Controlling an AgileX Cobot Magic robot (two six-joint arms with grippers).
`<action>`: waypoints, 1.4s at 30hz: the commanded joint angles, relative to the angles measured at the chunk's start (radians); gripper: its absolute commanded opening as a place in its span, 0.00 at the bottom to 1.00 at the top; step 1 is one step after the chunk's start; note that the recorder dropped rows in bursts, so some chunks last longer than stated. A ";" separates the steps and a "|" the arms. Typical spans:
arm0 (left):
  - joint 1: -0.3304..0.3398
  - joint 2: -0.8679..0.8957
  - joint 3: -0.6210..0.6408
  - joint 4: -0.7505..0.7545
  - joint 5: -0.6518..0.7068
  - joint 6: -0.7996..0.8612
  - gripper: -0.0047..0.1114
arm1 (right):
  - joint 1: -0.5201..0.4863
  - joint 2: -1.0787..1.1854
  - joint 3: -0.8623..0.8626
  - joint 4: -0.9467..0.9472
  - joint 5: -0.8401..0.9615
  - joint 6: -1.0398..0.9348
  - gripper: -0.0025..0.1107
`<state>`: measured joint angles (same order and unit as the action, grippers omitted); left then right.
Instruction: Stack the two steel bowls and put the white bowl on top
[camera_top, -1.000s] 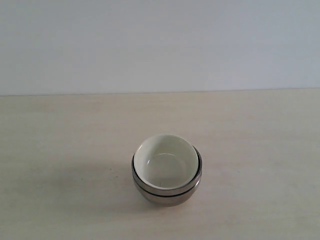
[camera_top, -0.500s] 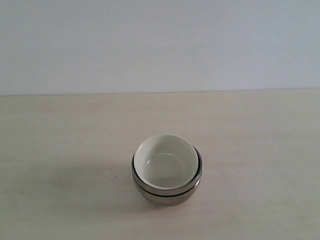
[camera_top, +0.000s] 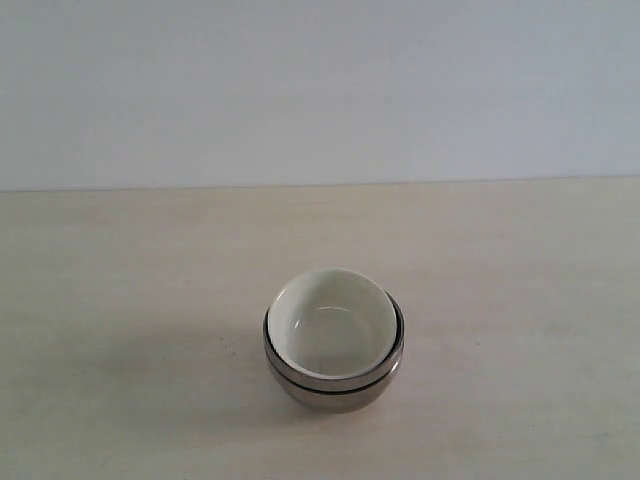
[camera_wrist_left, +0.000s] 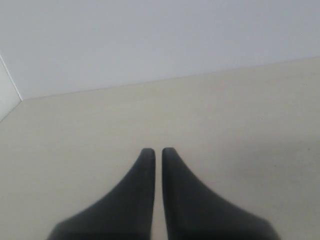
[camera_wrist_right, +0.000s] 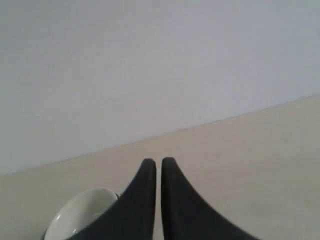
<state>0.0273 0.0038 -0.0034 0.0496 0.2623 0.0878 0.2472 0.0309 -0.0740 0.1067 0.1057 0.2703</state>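
In the exterior view the white bowl (camera_top: 329, 320) sits nested, slightly tilted, inside the two stacked steel bowls (camera_top: 335, 385) near the table's front middle. No arm shows in that view. My left gripper (camera_wrist_left: 158, 151) is shut with nothing between its dark fingers, over bare table. My right gripper (camera_wrist_right: 159, 162) is also shut and holds nothing; the white bowl (camera_wrist_right: 82, 212) shows beside its fingers, apart from them, with a sliver of steel rim (camera_wrist_right: 118, 195) at its edge.
A pale wooden table (camera_top: 120, 300) runs to a plain light wall (camera_top: 320, 90) behind. In the left wrist view a table corner (camera_wrist_left: 20, 100) meets a white side panel.
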 joint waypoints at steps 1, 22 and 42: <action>0.003 -0.004 0.003 -0.008 -0.008 -0.010 0.07 | -0.054 -0.027 0.049 -0.014 -0.021 -0.037 0.02; 0.003 -0.004 0.003 -0.008 -0.008 -0.010 0.07 | -0.099 -0.031 0.074 -0.051 0.263 -0.246 0.02; 0.003 -0.004 0.003 -0.008 -0.008 -0.010 0.07 | -0.099 -0.031 0.074 -0.051 0.263 -0.246 0.02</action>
<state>0.0273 0.0038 -0.0034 0.0496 0.2623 0.0878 0.1513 0.0050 -0.0002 0.0589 0.3720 0.0272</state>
